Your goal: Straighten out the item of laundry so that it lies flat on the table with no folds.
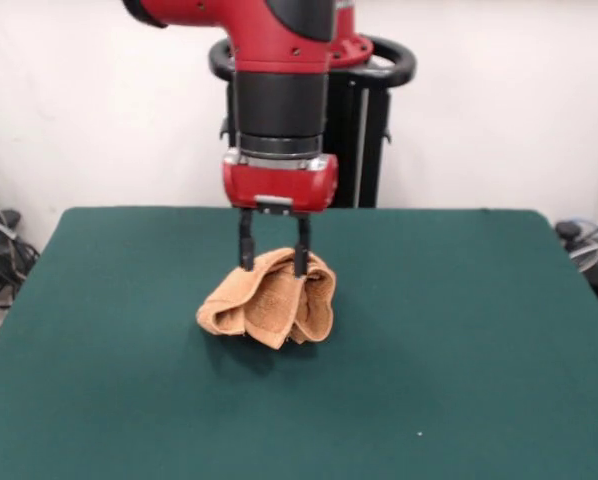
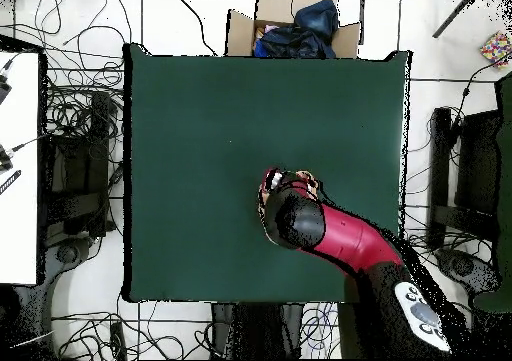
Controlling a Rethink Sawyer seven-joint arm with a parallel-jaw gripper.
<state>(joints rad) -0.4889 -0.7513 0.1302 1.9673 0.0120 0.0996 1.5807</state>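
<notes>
A: Front view — gripper is pointing straight down, its two fingers sitting apart, straddling the top fold of the towel.

B: Towel's position?

A: Directly beneath the gripper, bunching in a crumpled heap on the table. Overhead, the arm is hiding nearly all of it.

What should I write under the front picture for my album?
A red robot arm's pincer reaches down onto a bunched-up orange towel on a green table.
</notes>
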